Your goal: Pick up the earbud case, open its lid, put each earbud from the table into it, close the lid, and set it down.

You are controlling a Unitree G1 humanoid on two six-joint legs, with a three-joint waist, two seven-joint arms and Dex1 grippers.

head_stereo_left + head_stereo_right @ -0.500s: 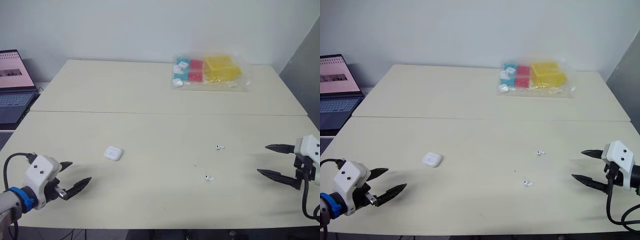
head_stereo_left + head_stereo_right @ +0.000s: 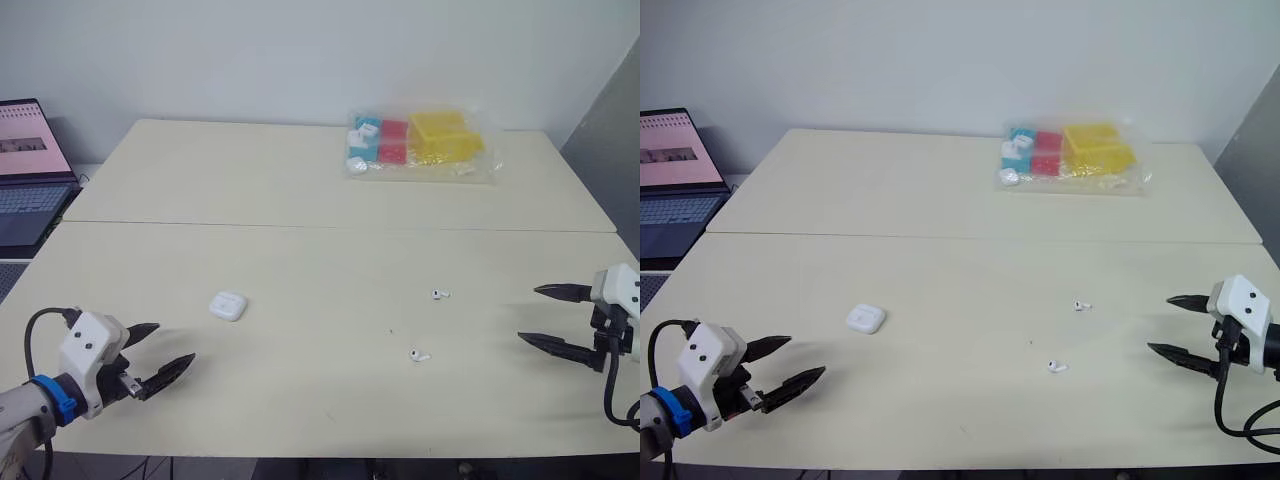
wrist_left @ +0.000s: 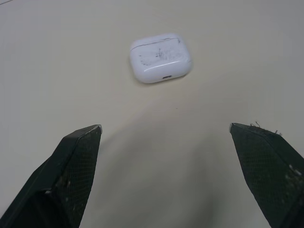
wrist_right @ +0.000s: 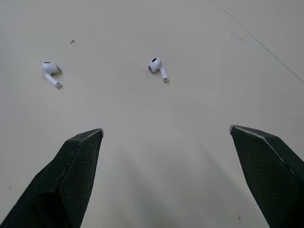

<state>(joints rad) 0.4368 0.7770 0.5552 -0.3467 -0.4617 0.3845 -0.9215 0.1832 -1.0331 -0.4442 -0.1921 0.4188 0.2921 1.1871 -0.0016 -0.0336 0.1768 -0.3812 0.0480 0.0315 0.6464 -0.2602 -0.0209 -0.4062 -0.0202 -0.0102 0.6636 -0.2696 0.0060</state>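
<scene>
left gripper [image 2: 175, 341] gapes wide and empty, low over the table [image 2: 300, 385], earbud case [image 2: 227, 305] lying flat just ahead, lid seemingly shut. straddle its sides squarely, then pinch gently. right gripper [image 2: 528, 315], also spread, faces the near earbud [image 2: 418, 355] and far earbud [image 2: 439, 294].

Glossy scuffed plastic earbud case [image 3: 160, 58]

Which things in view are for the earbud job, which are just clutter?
Job: earbud case, lid shut; far earbud; near earbud; left gripper and right gripper, both open.
Lying about: clear bag of coloured boxes at the table's far side; open laptop beyond its left edge.
</scene>
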